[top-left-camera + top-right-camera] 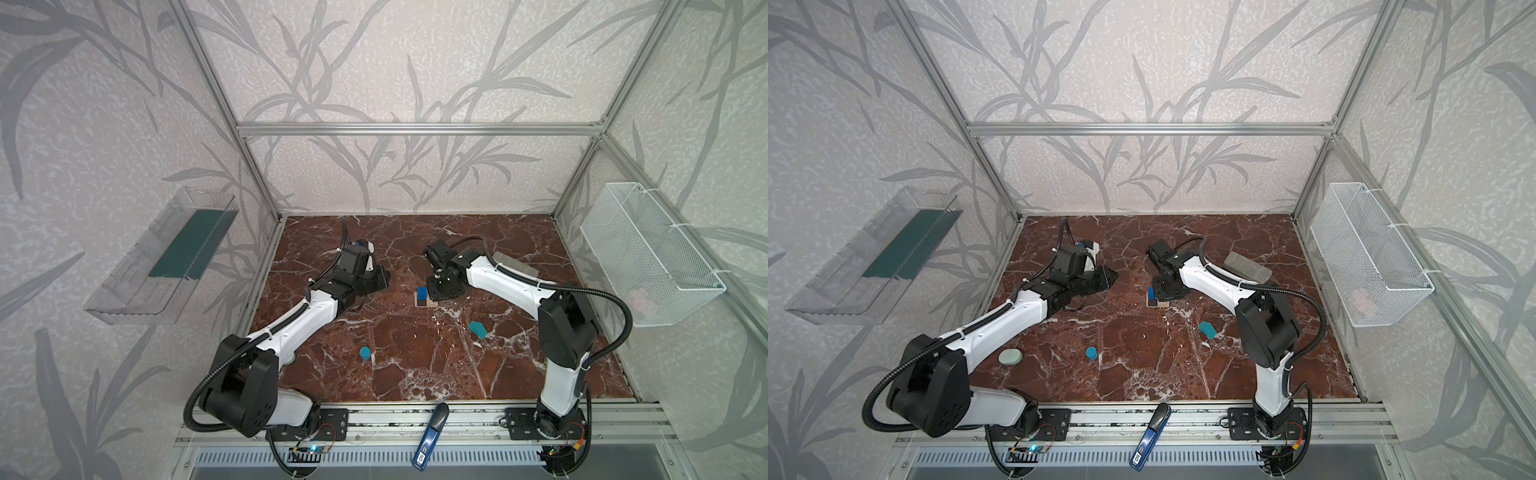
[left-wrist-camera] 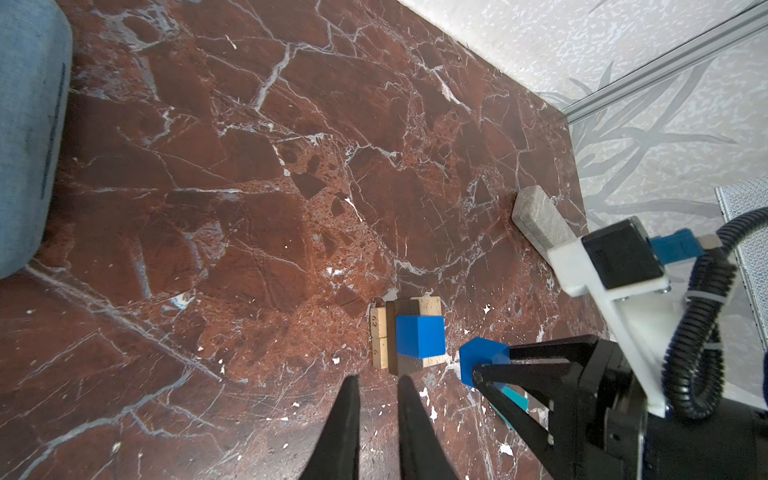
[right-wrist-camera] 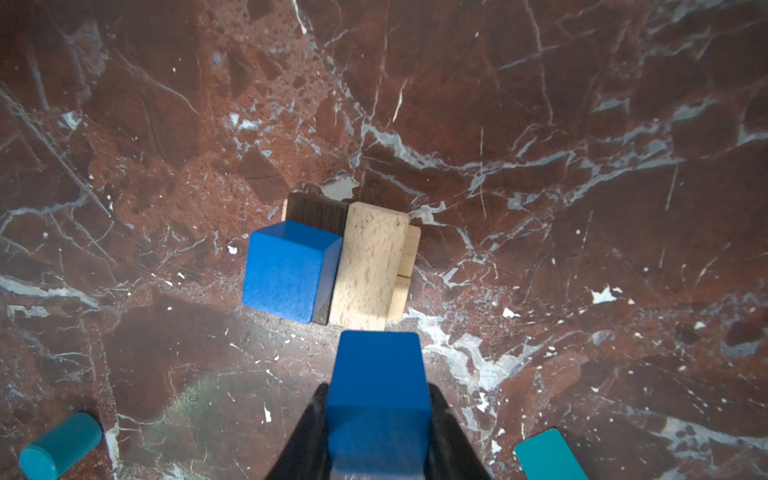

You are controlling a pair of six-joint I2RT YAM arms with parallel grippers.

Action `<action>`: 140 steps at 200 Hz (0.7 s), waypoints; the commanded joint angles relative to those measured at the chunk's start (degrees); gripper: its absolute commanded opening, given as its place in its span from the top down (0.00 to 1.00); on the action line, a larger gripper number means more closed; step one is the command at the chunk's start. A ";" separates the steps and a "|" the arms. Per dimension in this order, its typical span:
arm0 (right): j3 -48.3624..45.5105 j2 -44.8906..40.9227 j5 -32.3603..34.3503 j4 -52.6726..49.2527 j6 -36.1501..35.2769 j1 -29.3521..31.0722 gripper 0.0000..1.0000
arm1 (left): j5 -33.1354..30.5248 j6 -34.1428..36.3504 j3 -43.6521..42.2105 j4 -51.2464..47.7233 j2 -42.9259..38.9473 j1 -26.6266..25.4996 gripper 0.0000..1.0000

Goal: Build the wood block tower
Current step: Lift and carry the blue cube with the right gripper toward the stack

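Red-marbled desk (image 1: 415, 365) is carrying the tower (image 1: 424, 299) at its middle: pale and dark bars (image 3: 370, 266) with one blue cube (image 3: 286, 270) sitting on top. The right hand (image 3: 377, 388) is gripping a second blue cube (image 3: 376, 361) just beside it. The left hand (image 2: 378, 380) is hovering nearby, fingers (image 2: 345, 415) narrowly apart, holding nothing.

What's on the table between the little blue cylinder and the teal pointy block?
Nothing. In both top views the blue cylinder and the teal block lie apart, and the marble table between them is bare.
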 commanded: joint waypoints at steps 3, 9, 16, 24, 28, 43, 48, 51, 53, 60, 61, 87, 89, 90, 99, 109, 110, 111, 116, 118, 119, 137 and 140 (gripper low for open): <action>1.89 1.26 -1.04 0.77 0.23 -0.85 0.72 | 0.72 0.55 -0.43 0.94 0.52 0.40 0.83; 2.08 1.57 -1.06 0.82 0.19 -0.97 0.72 | 0.77 0.49 -0.49 0.95 0.63 0.36 0.83; 2.42 1.91 -1.21 0.82 0.26 -1.12 0.72 | 0.86 0.51 -0.41 0.96 0.76 0.40 0.83; 2.74 2.38 -1.47 0.83 0.27 -1.28 0.72 | 0.99 0.50 -0.40 0.98 0.92 0.37 0.83; 2.87 2.48 -1.55 0.79 0.27 -1.29 0.72 | 1.04 0.48 -0.33 1.17 1.01 0.41 0.83; 3.21 3.03 -1.93 1.23 0.49 -1.46 0.72 | 1.30 0.44 -0.29 1.34 1.32 0.45 0.83; 3.31 3.17 -2.09 1.47 0.53 -1.50 0.72 | 1.39 0.44 -0.26 1.30 1.48 0.44 0.83; 3.32 3.24 -2.16 1.59 0.61 -1.51 0.72 | 1.47 0.45 -0.21 1.23 1.56 0.44 0.84; 3.39 3.34 -2.19 1.70 0.62 -1.50 0.72 | 1.47 0.47 -0.17 1.21 1.62 0.44 0.83; 3.51 3.46 -2.29 1.97 0.71 -1.51 0.72 | 1.56 0.45 -0.10 1.24 1.65 0.44 0.84; 3.59 3.56 -2.29 1.97 0.71 -1.52 0.72 | 1.56 0.45 -0.13 1.22 1.61 0.44 0.84; 4.44 4.47 -2.55 2.16 1.02 -1.70 0.72 | 1.75 0.49 -0.16 1.19 1.62 0.54 0.84; 4.52 4.55 -2.60 2.17 1.05 -1.70 0.72 | 1.70 0.53 -0.20 1.16 1.61 0.53 0.84; 4.49 4.54 -2.62 2.16 1.06 -1.74 0.72 | 1.72 0.53 -0.18 1.14 1.59 0.53 0.84; 4.74 4.85 -2.64 2.26 1.14 -1.78 0.72 | 1.66 0.53 -0.20 1.12 1.58 0.63 0.84; 4.82 4.95 -2.79 2.37 1.24 -1.72 0.72 | 1.66 0.53 -0.29 1.14 1.49 0.67 0.84; 4.82 4.97 -2.76 2.43 1.24 -1.71 0.72 | 1.70 0.53 -0.27 1.17 1.49 0.68 0.84; 4.86 4.97 -2.75 2.51 1.28 -1.75 0.72 | 1.72 0.54 -0.25 1.15 1.49 0.69 0.84; 4.90 5.06 -2.78 2.50 1.33 -1.80 0.72 | 1.66 0.50 -0.24 1.13 1.49 0.71 0.84; 4.97 5.07 -2.74 2.54 1.33 -1.77 0.72 | 1.65 0.53 -0.24 1.19 1.49 0.70 0.84; 4.98 5.07 -2.74 2.52 1.33 -1.82 0.72 | 1.65 0.53 -0.24 1.15 1.49 0.70 0.84; 4.98 5.15 -2.73 2.71 1.42 -1.83 0.71 | 1.74 0.48 -0.31 1.07 1.57 0.77 0.84; 4.91 5.21 -2.73 2.73 1.49 -1.82 0.71 | 1.74 0.48 -0.26 1.10 1.50 0.78 0.84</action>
